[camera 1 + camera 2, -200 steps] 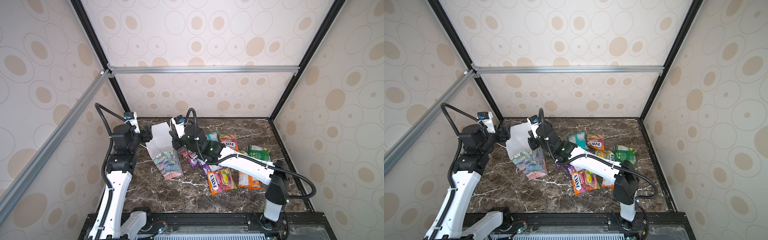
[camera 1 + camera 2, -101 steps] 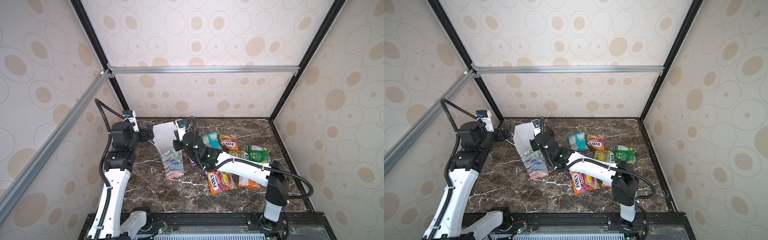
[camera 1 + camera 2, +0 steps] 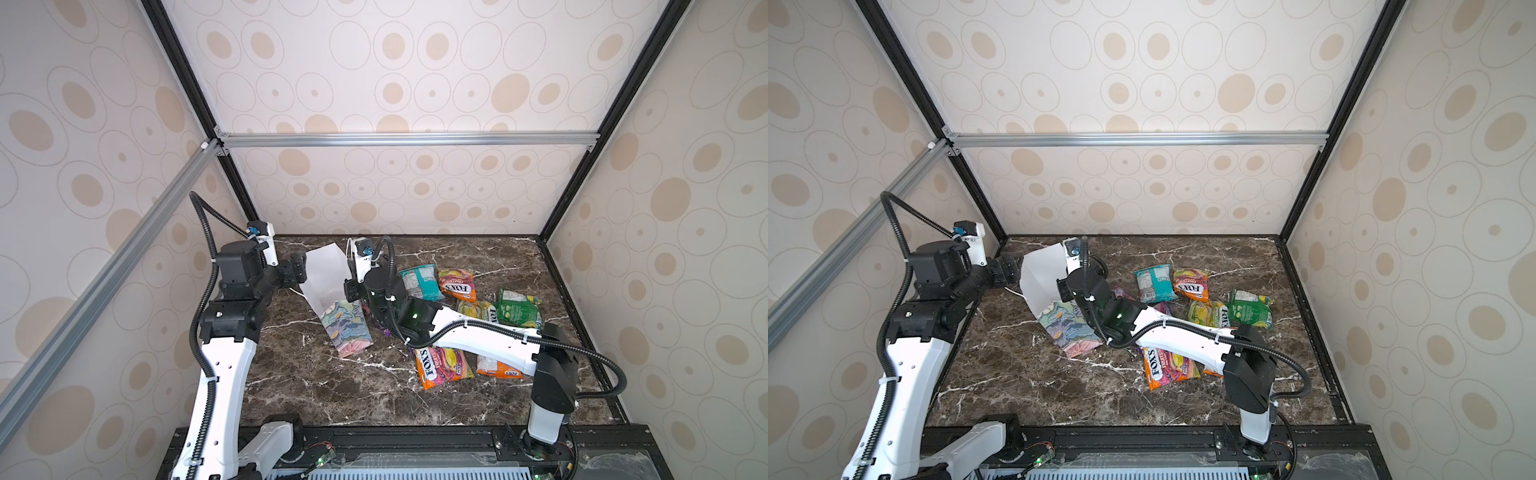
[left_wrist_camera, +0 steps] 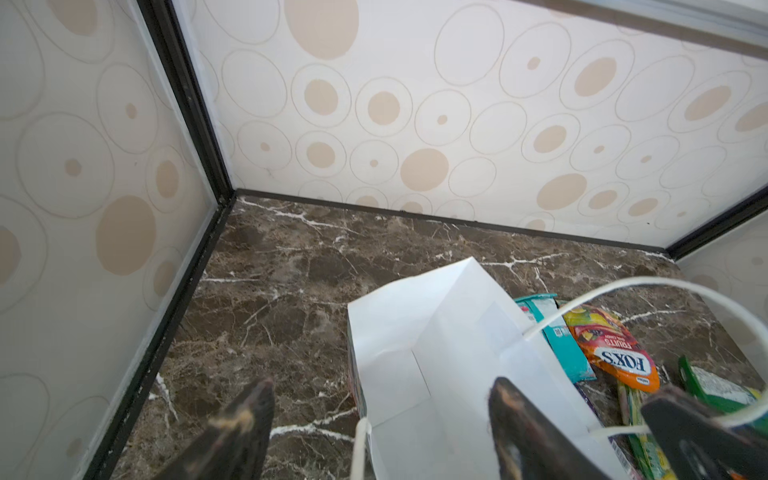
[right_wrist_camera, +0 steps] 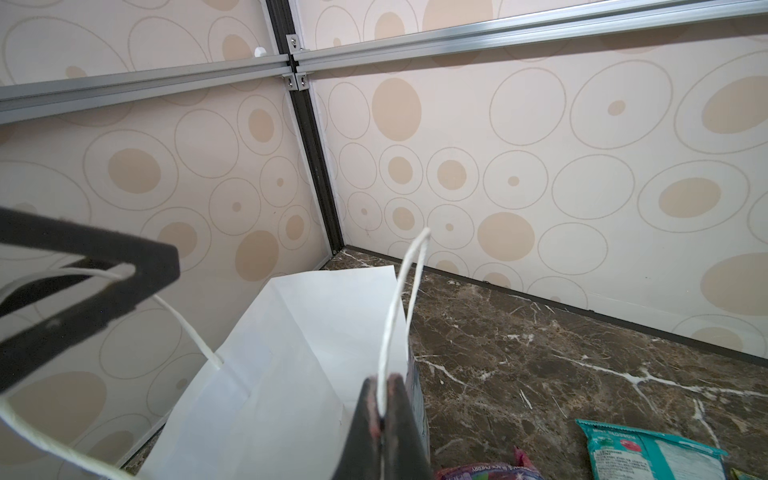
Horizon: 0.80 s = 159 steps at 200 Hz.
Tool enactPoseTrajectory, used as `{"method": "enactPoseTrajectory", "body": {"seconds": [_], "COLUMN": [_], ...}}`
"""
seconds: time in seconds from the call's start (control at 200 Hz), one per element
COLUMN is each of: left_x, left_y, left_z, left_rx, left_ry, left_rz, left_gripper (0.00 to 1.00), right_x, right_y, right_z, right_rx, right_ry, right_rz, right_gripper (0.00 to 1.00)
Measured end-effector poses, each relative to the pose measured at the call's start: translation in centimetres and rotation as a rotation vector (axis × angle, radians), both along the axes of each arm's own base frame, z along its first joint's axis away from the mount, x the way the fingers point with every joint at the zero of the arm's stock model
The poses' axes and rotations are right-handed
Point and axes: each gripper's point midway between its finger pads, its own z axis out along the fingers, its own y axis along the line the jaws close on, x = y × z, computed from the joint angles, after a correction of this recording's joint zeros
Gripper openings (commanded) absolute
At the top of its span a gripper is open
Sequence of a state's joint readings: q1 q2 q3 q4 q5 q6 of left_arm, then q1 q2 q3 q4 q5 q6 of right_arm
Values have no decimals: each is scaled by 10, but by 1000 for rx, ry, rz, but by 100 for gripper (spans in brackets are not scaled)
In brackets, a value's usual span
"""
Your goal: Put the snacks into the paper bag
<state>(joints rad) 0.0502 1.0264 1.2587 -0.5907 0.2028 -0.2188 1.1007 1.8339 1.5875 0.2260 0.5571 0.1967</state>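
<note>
The paper bag stands tilted at the back left of the table, with its white inside showing. My right gripper is shut on one white cord handle at the bag's rim. My left gripper is open, its fingers either side of the bag's opposite rim and other cord. Several snacks lie to the right: teal, orange-red, yellow, green, multicolour and orange. A purple snack lies beside the bag, mostly hidden under my right arm.
The dark marble table is walled on three sides by patterned panels. The bag sits close to the back left corner post. My right arm stretches across the snacks.
The bag and my right gripper holding its handle have shifted slightly right and the bag stands straighter. My left gripper has opened wider around the bag's rim.
</note>
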Motion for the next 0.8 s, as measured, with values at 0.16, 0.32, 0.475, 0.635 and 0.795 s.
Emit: {"method": "enactPoseTrajectory", "body": {"seconds": [0.16, 0.32, 0.475, 0.635, 0.795], "left_x": [-8, -12, -16, -14, 2], "left_y": [-3, -12, -17, -16, -15], "left_z": [-4, -7, -20, -25, -30], "left_rx": [-15, -55, -81, -61, -35], "left_ry": [23, 39, 81, 91, 104], "left_rz": [-13, -46, -69, -75, -88], "left_gripper": [77, 63, 32, 0, 0], "right_x": [0, 1, 2, 1, -10], "right_y": [0, -1, -3, -2, -4], "right_z": [0, 1, 0, -6, -20], "right_rx": [1, 2, -1, -8, -40], "right_ry": [-2, -5, -5, -5, -4], "right_rz": [-3, -8, -18, -15, 29], "right_gripper": [0, 0, 2, 5, 12]}}
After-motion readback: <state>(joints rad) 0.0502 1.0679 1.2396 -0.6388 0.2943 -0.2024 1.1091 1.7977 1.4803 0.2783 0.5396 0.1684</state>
